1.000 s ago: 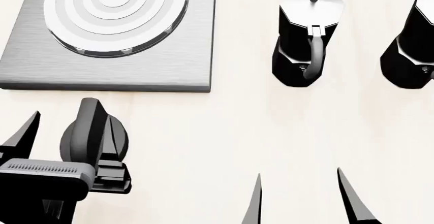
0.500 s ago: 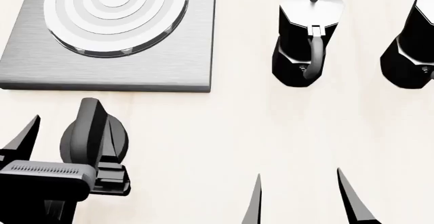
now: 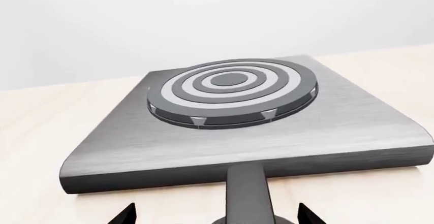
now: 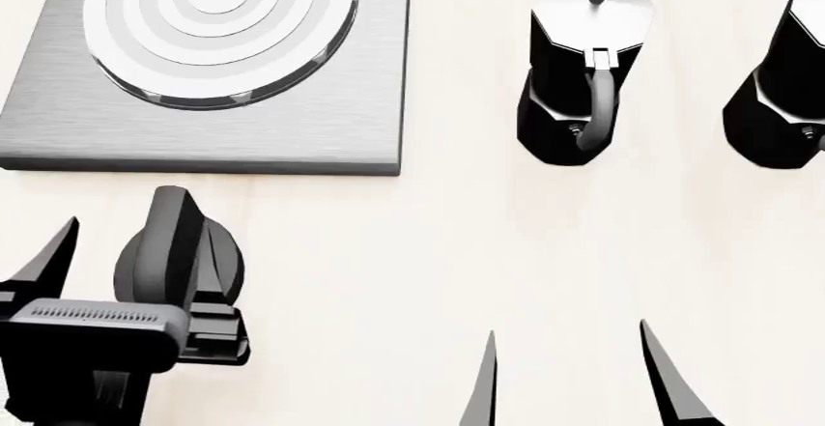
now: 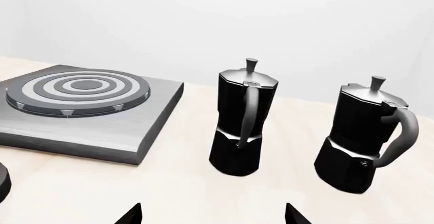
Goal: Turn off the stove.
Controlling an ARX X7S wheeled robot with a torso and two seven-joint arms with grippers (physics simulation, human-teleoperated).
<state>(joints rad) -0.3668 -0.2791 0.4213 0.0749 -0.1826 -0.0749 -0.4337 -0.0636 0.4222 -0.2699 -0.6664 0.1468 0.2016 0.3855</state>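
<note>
The stove (image 4: 207,146) is a grey brushed-metal plate with a ringed round burner (image 4: 219,11) at the far left; it also shows in the left wrist view (image 3: 237,142) and the right wrist view (image 5: 101,137). Its black ridged knob (image 4: 174,252) sits on the table just in front of the plate. My left gripper (image 4: 129,262) is open and straddles the knob. In the left wrist view the knob's ridge (image 3: 247,193) stands between the left gripper's (image 3: 215,215) two tips with a gap on each side. My right gripper (image 4: 567,334) is open and empty over bare table, as the right wrist view (image 5: 213,211) also shows.
Two black moka pots with silver lids stand to the right of the stove, one (image 4: 581,69) near the middle and one (image 4: 780,88) at the right edge. They also show in the right wrist view (image 5: 241,122) (image 5: 363,137). The table is pale wood.
My left gripper has shifted very slightly around the knob. The knob's ridge points the same way as before. The right arm has not moved.
</note>
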